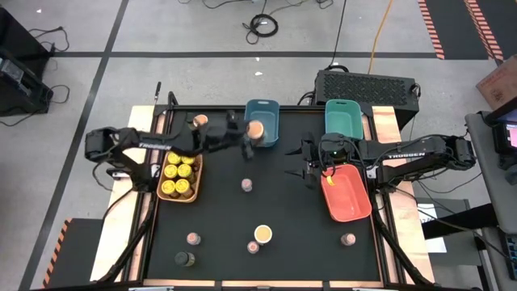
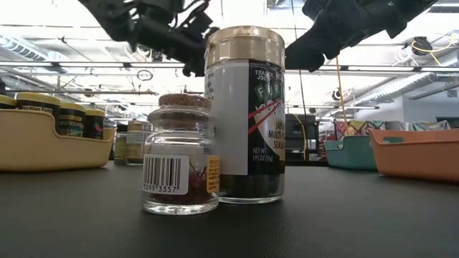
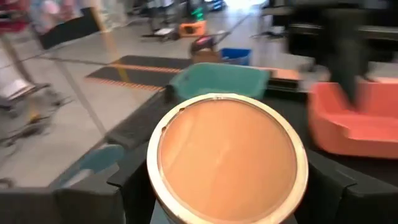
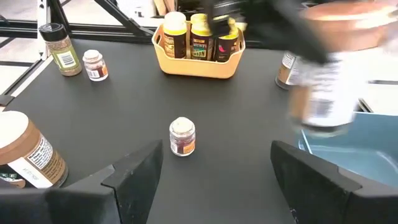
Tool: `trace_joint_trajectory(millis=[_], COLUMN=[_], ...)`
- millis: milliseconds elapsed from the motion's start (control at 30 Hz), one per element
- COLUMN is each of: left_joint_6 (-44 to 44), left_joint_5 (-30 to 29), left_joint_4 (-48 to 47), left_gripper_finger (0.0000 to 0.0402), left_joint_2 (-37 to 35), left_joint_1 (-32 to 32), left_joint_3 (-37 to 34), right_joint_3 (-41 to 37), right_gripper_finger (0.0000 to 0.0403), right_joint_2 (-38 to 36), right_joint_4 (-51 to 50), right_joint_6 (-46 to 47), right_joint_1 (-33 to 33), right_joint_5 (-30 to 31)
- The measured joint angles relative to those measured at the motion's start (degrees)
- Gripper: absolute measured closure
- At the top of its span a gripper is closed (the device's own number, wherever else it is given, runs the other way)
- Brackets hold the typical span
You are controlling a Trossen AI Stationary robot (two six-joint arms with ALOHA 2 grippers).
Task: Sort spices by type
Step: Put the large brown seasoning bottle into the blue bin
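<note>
One round peach-topped jar [image 1: 255, 129] in left end effector [image 1: 249, 137].

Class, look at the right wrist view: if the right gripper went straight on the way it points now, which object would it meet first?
Most likely the tiny pinkish-topped jar, standing alone on the black table between the open fingers of the right gripper. Beyond it sits the orange bin of yellow-lidded jars. Depth is uncertain.

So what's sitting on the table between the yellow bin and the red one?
One tiny jar on bare black mat, seen from above.
</note>
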Motion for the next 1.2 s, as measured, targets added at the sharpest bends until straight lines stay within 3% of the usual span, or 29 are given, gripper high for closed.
trace_joint_trajectory(millis=[167,400,733,1200], left_joint_6=[0.51,-2.56,-6.25,-7.51], left_joint_5=[0.57,6.44,8.38,7.34], left_joint_4=[-5.63,-4.9,-3.85,-4.73], left_gripper_finger=[0.0126,0.0126,0.0126,0.0126], left_joint_2=[6.26,15.58,23.45,24.78], left_joint_1=[8.49,15.97,18.52,20.82], left_joint_3=[8.56,15.03,15.79,15.8], right_joint_3=[0.0,0.0,0.0,0.0], right_gripper_finger=[0.011,0.011,0.011,0.011], right_joint_2=[0.0,-0.02,-0.02,-0.02], right_joint_4=[0.05,-1.43,-1.65,-1.59], right_joint_6=[0.0,-0.59,-0.9,-0.59], right_joint_1=[-0.11,-0.43,-0.44,-0.44], right_joint_5=[0.82,3.21,3.19,3.17])
